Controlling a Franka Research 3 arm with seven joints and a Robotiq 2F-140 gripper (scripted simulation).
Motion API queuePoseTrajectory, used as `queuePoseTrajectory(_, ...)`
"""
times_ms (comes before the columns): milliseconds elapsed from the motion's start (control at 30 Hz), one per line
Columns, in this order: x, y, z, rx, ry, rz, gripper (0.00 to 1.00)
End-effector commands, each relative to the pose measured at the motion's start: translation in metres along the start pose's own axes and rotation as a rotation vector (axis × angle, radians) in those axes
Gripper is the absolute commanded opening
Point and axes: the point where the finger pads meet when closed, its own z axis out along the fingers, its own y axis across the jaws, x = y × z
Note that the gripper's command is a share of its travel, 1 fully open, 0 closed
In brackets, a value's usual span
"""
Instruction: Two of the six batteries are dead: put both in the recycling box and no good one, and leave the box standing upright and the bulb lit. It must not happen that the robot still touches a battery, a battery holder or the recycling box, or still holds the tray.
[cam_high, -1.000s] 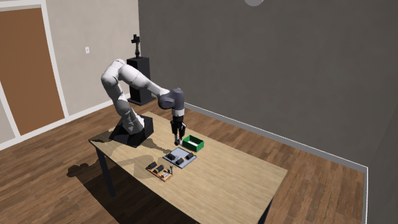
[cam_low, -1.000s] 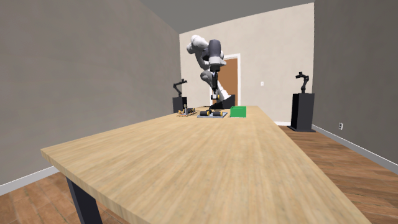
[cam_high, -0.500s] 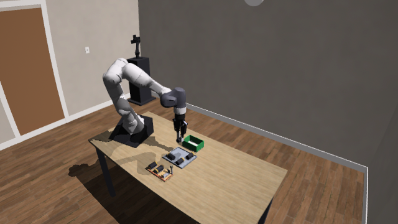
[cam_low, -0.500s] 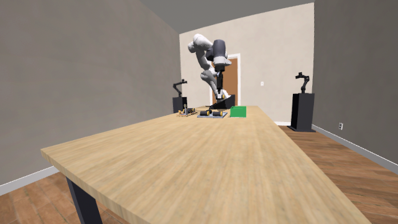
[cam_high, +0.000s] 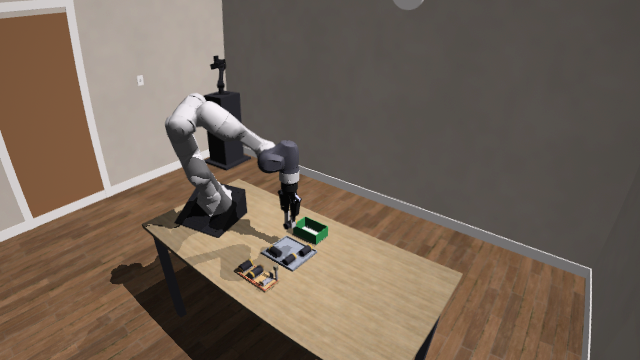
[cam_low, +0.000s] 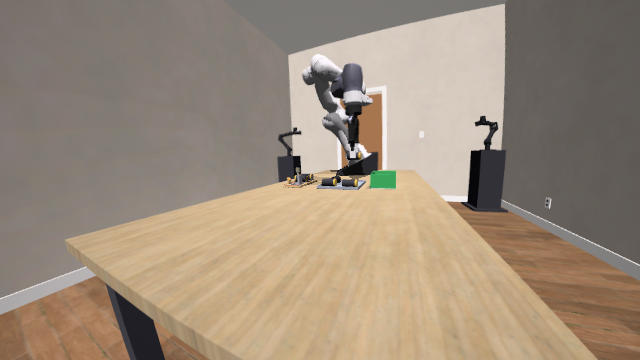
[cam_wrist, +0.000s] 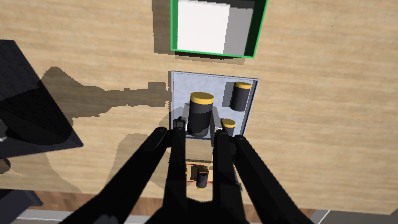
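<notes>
My gripper is shut on a black battery with a yellow end, held above the table beside the green box. The box stands upright; no battery shows in its visible inside. The grey tray holds three batteries, one largely hidden in the wrist view. The orange-edged holder carries two batteries and a small upright grey part, perhaps the bulb; whether it is lit cannot be told.
The tray lies between the holder and the box on the wooden table. The box is close to the gripper, on the side away from the holder. The arm's black base stands at the far end of the table.
</notes>
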Motion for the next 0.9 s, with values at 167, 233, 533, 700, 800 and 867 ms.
queuePoseTrajectory(167, 0.003, 0.002, 0.002, -0.005, 0.006, 0.020, 0.16)
queuePoseTrajectory(233, 0.003, 0.002, 0.017, -0.005, 0.006, 0.020, 0.16)
queuePoseTrajectory(533, 0.003, 0.002, 0.069, -0.005, 0.006, 0.020, 0.16)
queuePoseTrajectory(700, 0.003, 0.002, 0.069, -0.005, 0.006, 0.020, 0.16)
queuePoseTrajectory(800, 0.003, 0.002, 0.069, -0.005, 0.006, 0.020, 0.16)
queuePoseTrajectory(867, 0.003, 0.002, 0.069, -0.005, 0.006, 0.020, 0.16)
